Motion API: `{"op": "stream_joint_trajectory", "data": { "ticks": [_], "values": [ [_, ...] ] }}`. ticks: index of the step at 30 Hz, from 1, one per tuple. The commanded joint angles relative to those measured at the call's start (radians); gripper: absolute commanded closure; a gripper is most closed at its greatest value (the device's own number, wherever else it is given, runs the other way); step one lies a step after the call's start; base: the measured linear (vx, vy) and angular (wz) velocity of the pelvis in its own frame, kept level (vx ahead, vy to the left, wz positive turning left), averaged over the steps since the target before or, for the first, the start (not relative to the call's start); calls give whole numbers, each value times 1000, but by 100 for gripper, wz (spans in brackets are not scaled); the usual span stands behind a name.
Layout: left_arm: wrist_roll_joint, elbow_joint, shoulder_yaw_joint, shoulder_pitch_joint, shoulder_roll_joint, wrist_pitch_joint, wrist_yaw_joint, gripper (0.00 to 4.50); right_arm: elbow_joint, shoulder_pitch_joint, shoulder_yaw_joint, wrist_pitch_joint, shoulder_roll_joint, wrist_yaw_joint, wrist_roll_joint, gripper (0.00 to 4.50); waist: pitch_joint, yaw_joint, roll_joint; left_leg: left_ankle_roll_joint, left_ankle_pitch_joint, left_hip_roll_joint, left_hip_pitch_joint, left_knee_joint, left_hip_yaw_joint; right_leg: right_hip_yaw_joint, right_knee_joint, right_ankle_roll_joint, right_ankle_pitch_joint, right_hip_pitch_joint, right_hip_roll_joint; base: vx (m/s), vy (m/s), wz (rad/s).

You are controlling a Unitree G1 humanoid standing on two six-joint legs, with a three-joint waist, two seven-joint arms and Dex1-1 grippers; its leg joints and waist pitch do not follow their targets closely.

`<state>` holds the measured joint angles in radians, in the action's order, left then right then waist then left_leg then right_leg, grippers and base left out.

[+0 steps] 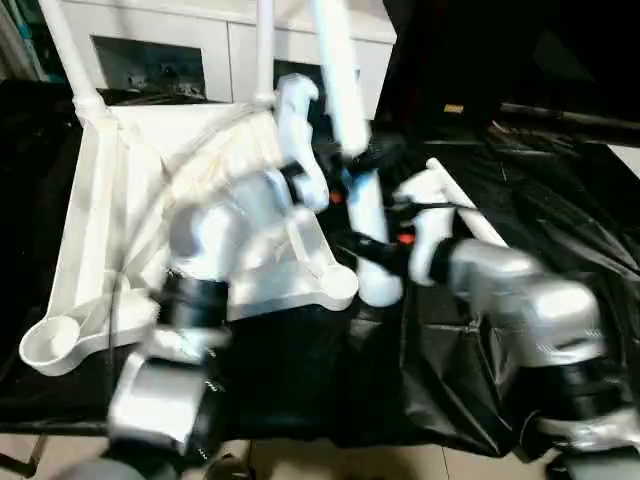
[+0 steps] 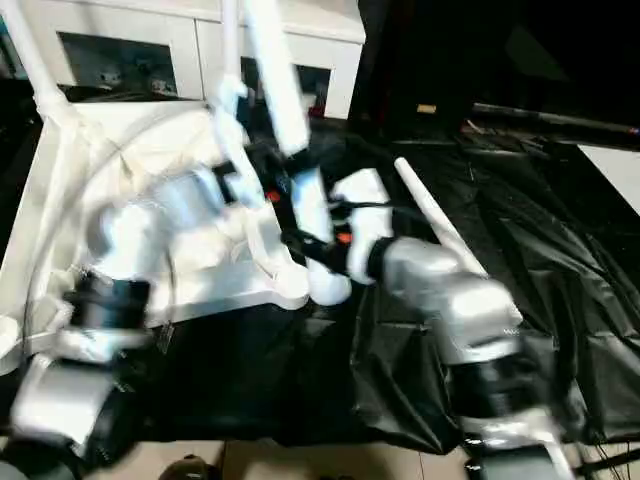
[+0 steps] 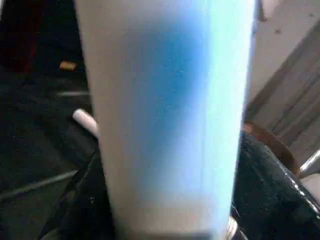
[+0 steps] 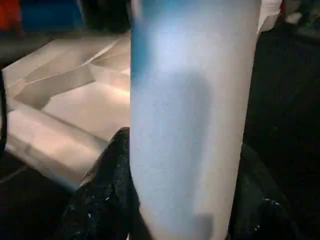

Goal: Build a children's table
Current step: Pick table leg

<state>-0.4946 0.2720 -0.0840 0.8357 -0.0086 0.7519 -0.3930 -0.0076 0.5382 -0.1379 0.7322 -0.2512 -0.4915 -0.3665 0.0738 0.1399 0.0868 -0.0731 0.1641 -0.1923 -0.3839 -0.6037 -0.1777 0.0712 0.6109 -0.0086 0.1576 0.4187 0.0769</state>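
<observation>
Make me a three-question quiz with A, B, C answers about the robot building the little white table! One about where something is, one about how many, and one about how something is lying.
1. Where is the loose leg lying?
A. On the black cloth, to the right of the table top
B. On top of the cabinet
C. Inside the table top

2. Besides the held leg, how many standing legs are already at the table top's corners?
A. None
B. Two
C. Four

3. How is the table top lying?
A. Right way up
B. Upside down, ribs facing up
C. Standing on its edge

Answers:
1. A, it rests flat on the cloth beside the top.
2. B, one rises from each far corner.
3. B, the ribs and open corner sockets face up.
</observation>
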Motion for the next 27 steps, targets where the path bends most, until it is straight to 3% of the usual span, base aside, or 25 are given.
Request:
{"op": "stream_joint_trajectory", "data": {
  "ticks": [1,5,10,14,15,17,19,20,22,25,27],
  "values": [
    [22,22,-19,12,-18,-15,81,164,9,20,8,-31,3,33,30,265,-84,-5,-4,-32,169,-30,17,69,11,-42,-69,-98,255,-60,64,0,0,0],
    [38,50,-76,22,-36,-53,182,185,16,21,7,-46,17,65,57,265,-85,-5,-1,-31,171,-30,16,70,12,-42,-69,-86,243,-61,62,0,0,0],
    [34,33,-104,14,-43,-80,209,225,18,15,3,-59,28,77,69,265,-86,-7,0,-26,160,-30,17,68,11,-43,-65,-100,205,-60,63,0,0,0],
    [13,16,-96,12,-34,-73,173,256,27,16,13,-101,43,71,72,265,-85,-5,2,-23,170,-29,17,68,10,-43,-67,-97,225,-60,64,0,0,0],
    [10,14,-95,12,-33,-72,169,257,29,17,16,-106,45,70,70,209,-85,-7,0,-25,176,-30,18,69,11,-43,-67,-97,235,-59,64,0,0,0],
    [-4,14,-89,17,-22,-66,134,258,24,17,42,-75,45,32,24,195,-85,-7,0,-25,180,-30,18,69,10,-43,-67,-96,235,-59,63,0,0,0],
    [-20,12,-74,23,-4,-55,74,261,14,16,70,-39,33,-15,-27,187,-85,-6,7,-12,177,-30,19,68,9,-43,-68,-86,243,-59,63,0,0,0],
    [-25,11,-67,24,2,-51,51,262,11,15,78,-29,28,-28,-42,163,-85,-6,6,-9,173,-29,18,68,10,-43,-67,-86,242,-60,63,0,0,0],
    [-95,0,-41,31,45,18,-113,263,-14,-2,90,18,-38,-143,-109,154,-85,-3,6,-7,158,-29,20,68,9,-42,-65,-98,224,-62,62,0,0,0],
    [-135,-15,-20,31,77,63,-210,264,-28,-12,105,47,-70,-199,-152,149,-86,2,3,-1,135,-30,19,66,7,-44,-58,-132,175,-62,64,0,0,0],
    [-207,-38,0,38,131,132,-356,264,-56,-29,126,100,-121,-280,-222,149,-87,4,2,-2,136,-30,20,65,7,-43,-56,-146,175,-64,65,0,0,0]
  ]
}}
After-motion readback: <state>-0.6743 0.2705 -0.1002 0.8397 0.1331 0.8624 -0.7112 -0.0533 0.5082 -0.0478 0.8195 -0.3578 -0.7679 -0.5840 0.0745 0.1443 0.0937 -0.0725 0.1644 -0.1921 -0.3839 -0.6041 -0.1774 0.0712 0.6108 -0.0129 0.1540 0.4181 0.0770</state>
